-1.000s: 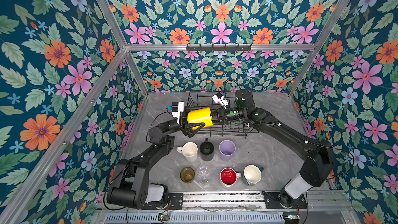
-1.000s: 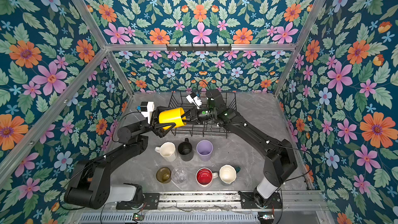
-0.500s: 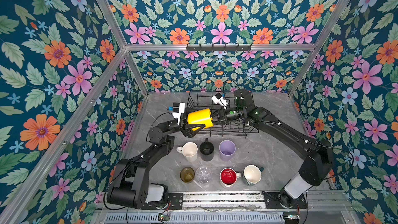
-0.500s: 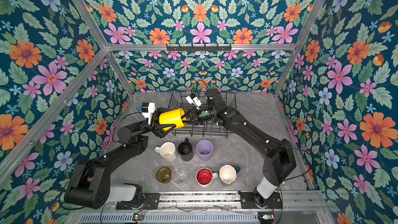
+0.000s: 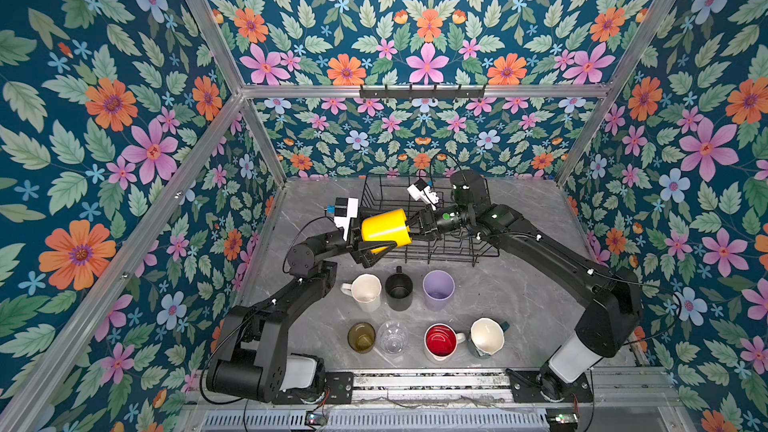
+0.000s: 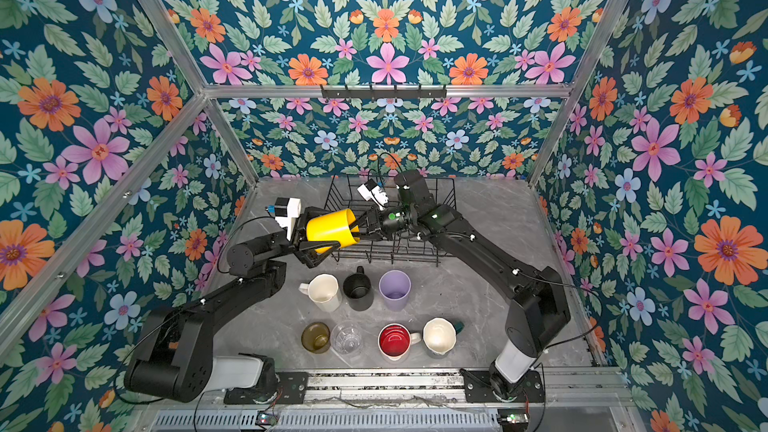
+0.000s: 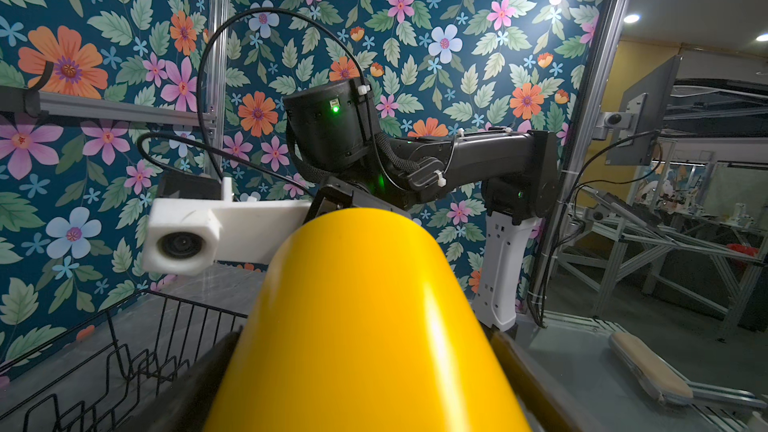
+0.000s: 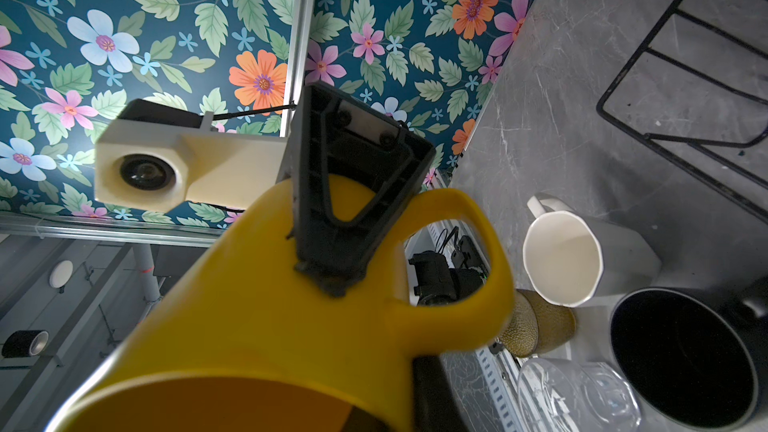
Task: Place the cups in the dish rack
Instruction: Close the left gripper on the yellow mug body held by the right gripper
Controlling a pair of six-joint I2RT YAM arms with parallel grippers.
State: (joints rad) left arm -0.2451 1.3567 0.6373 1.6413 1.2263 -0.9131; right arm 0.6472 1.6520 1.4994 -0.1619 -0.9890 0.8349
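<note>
- yellow mug [image 5: 384, 224] on its side, in air over front-left rim of dish rack [image 5: 478, 254]; rack bed behind it open.
- L end effector [image 5: 388, 230] spread wide, gripping mug body; R end effector [image 5: 412, 227] pinched on mug rim.
- cream mug [image 5: 365, 290], black mug [image 5: 399, 290], lilac tumbler [image 5: 437, 288] stand near rack front.

Right arm [image 5: 540, 249] and yellow mug [image 5: 384, 224] block the dish rack's [image 5: 457, 252] near side

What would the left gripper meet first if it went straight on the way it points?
The left gripper straddles the yellow mug; pushing on, it would most likely meet the right gripper, shut on the mug's rim.
</note>
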